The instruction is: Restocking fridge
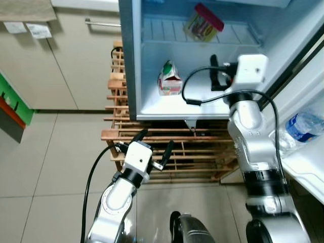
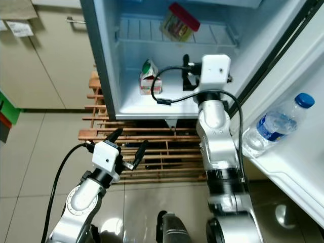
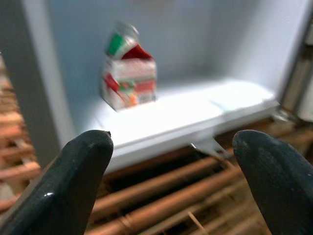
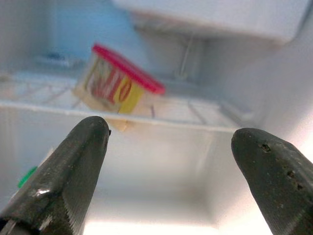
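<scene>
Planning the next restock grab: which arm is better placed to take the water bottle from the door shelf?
Right, probably. The right gripper is open inside the fridge, on the water bottle's side; the left gripper hangs low before the wooden rack.

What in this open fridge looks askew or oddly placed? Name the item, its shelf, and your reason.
The container with the red lid on the wire upper shelf sits tilted rather than flat on its base. The carton on the lower shelf stands upright, as does the water bottle in the door rack.
</scene>
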Robot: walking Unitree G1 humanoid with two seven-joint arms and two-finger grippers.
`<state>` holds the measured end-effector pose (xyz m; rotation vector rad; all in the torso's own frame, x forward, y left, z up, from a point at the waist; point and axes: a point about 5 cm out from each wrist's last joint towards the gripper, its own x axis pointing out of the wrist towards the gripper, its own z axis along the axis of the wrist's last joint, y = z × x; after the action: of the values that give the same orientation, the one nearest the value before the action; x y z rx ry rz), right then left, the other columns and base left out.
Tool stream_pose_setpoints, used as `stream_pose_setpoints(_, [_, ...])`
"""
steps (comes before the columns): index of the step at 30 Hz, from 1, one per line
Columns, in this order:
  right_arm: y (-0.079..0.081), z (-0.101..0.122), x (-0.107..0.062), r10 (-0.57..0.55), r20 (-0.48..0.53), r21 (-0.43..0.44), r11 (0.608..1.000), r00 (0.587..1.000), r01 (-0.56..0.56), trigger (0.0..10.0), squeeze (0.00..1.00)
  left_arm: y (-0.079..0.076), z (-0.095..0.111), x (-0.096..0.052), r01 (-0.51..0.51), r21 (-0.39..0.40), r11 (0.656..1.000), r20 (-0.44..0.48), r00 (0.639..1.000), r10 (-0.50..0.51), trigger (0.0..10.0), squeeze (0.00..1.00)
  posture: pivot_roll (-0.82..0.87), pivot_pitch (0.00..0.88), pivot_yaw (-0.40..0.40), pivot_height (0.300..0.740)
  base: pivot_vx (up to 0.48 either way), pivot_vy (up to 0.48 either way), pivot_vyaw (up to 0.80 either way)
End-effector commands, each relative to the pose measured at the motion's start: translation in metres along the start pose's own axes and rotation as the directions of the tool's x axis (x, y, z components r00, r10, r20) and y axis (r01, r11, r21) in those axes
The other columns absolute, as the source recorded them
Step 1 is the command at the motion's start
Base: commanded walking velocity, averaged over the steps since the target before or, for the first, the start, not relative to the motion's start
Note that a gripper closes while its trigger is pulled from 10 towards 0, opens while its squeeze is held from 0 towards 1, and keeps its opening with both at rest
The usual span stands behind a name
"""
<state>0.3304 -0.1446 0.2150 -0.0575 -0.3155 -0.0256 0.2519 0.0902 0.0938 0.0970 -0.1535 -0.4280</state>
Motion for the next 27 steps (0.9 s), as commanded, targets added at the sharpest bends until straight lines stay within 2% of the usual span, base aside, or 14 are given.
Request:
stream_pose_setpoints(1, [-0.003,0.002,-0.011,0.016,0.003,0.002,1.0,1.0,-0.016,10.0,0.0,0.005,0.003,0.006,-0.031,-0.017,0.999,-0.006,0.999,0.031,10.0,0.0,-0.08,0.031,-0.095,0.74,0.0,0.0,0.0])
stream_pose_setpoints(4, [-0.006,0.001,-0.021,0.04,0.009,-0.005,0.999,0.999,-0.04,10.0,0.0,0.013,0.009,0.011,-0.059,0.009,0.998,0.015,0.998,0.059,10.0,0.0,-0.08,0.009,-0.089,0.74,0.0,0.0,0.0])
stream_pose_setpoints(6, [-0.015,-0.004,-0.032,0.044,-0.012,-0.009,0.999,0.999,-0.044,10.0,0.0,0.025,0.017,0.01,-0.091,0.001,0.996,0.034,0.995,0.091,10.0,0.0,-0.08,0.0,-0.082,0.74,0.0,0.0,0.0])
stream_pose_setpoints(7, [-0.015,-0.004,-0.032,0.044,-0.012,-0.009,0.999,0.999,-0.044,10.0,0.0,0.025,0.017,0.01,-0.091,0.001,0.996,0.034,0.995,0.091,10.0,0.0,-0.08,0.0,-0.082,0.74,0.0,0.0,0.0])
stream_pose_setpoints(9, [-0.031,-0.023,-0.048,0.008,-0.076,-0.022,1.0,0.997,-0.009,10.0,0.0,0.04,0.031,0.004,-0.151,-0.029,0.988,0.068,0.986,0.153,10.0,0.0,-0.07,0.0,-0.062,0.74,0.0,0.0,0.0])
stream_pose_setpoints(11, [-0.035,-0.029,-0.054,-0.006,-0.103,-0.026,1.0,0.995,0.003,10.0,0.0,0.044,0.037,0.005,-0.171,-0.042,0.984,0.082,0.981,0.174,10.0,0.0,-0.07,0.0,-0.059,0.74,0.0,0.0,0.0])
stream_pose_setpoints(12, [-0.037,-0.033,-0.057,-0.013,-0.109,-0.041,0.999,0.994,0.008,10.0,0.0,0.047,0.044,0.006,-0.191,-0.05,0.98,0.105,0.975,0.195,10.0,0.0,-0.07,0.0,-0.051,0.74,0.0,0.0,0.0])
stream_pose_setpoints(13, [-0.04,-0.039,-0.063,-0.029,-0.097,-0.07,0.997,0.995,0.023,10.0,0.0,0.059,0.059,0.007,-0.273,-0.07,0.959,0.171,0.944,0.282,10.0,0.0,-0.07,0.0,-0.037,0.74,0.0,0.0,0.0])
stream_pose_setpoints(14, [-0.04,-0.039,-0.063,-0.029,-0.097,-0.07,0.997,0.995,0.023,10.0,0.0,0.059,0.059,0.007,-0.273,-0.07,0.959,0.171,0.944,0.282,10.0,0.0,-0.07,0.0,-0.037,0.74,0.0,0.0,0.0])
stream_pose_setpoints(15, [-0.041,-0.039,-0.064,-0.036,-0.087,-0.082,0.996,0.996,0.029,10.0,0.0,0.064,0.064,0.007,-0.305,-0.08,0.949,0.191,0.93,0.315,10.0,0.0,-0.07,0.0,-0.037,0.74,0.0,0.0,0.0])
stream_pose_setpoints(17, [-0.042,-0.043,-0.076,-0.04,-0.093,-0.114,0.993,0.995,0.029,10.0,0.0,0.076,0.065,0.003,-0.383,-0.106,0.918,0.17,0.902,0.396,10.0,0.0,-0.08,0.0,-0.038,0.74,0.0,0.0,0.0])
stream_pose_setpoints(19, [-0.047,-0.05,-0.089,-0.054,-0.134,-0.117,0.992,0.989,0.038,10.0,0.0,0.073,0.061,-0.001,-0.381,-0.081,0.921,0.133,0.912,0.389,10.0,0.0,-0.08,0.0,-0.039,0.74,0.0,0.0,0.0])
stream_pose_setpoints(22, [-0.049,-0.054,-0.091,-0.062,-0.152,-0.107,0.993,0.986,0.046,10.0,0.0,0.07,0.059,0.001,-0.37,-0.091,0.925,0.116,0.918,0.379,10.0,0.0,-0.08,0.0,-0.036,0.74,0.0,0.0,0.0])
stream_pose_setpoints(27, [-0.043,-0.066,-0.078,-0.044,-0.179,-0.06,0.998,0.983,0.033,10.0,0.0,0.066,0.056,0.016,-0.342,-0.064,0.937,0.1,0.932,0.347,10.0,0.0,-0.08,0.0,-0.021,0.74,0.0,0.0,0.0])
